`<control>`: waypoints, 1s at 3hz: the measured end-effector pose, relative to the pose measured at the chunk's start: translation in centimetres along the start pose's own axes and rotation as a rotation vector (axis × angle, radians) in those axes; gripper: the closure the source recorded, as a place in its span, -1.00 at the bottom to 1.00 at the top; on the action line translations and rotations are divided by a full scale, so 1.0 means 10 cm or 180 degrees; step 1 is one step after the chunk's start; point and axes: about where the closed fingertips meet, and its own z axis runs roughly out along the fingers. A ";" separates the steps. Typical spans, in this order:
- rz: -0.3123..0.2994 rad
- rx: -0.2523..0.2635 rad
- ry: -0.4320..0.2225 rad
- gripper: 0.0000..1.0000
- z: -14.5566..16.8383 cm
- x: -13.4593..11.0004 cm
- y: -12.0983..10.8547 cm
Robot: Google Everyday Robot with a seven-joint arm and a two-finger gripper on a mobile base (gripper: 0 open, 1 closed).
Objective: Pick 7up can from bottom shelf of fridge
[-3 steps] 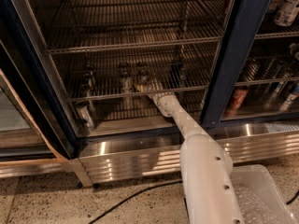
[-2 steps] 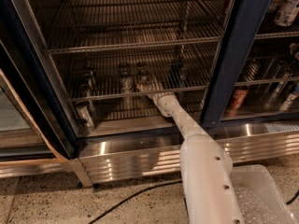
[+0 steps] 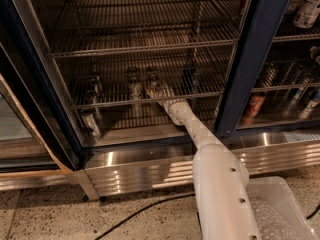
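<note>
The fridge [image 3: 249,59] has a dark blue frame, chrome wire shelves and a ribbed steel base, and its left section stands open. On the lowest wire shelf stand a pale silvery can [image 3: 134,85], the 7up can [image 3: 151,79] right of it, and a darker can [image 3: 189,78] farther right. My white arm reaches in from the lower right. My gripper [image 3: 156,90] is at the 7up can's lower part, touching or hiding it. Whether it holds the can cannot be seen.
More cans stand at the left side of the lowest shelf. A red can [image 3: 255,104] and other drinks stand behind the right door. A white plastic bin [image 3: 275,209] sits at the lower right. A black cable [image 3: 140,211] lies on the floor.
</note>
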 end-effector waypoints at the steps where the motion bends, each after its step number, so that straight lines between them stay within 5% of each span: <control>1: -0.0001 -0.0002 0.0000 1.00 0.00 0.00 0.00; 3: -0.0001 -0.0182 -0.0048 1.00 -0.22 -0.16 0.18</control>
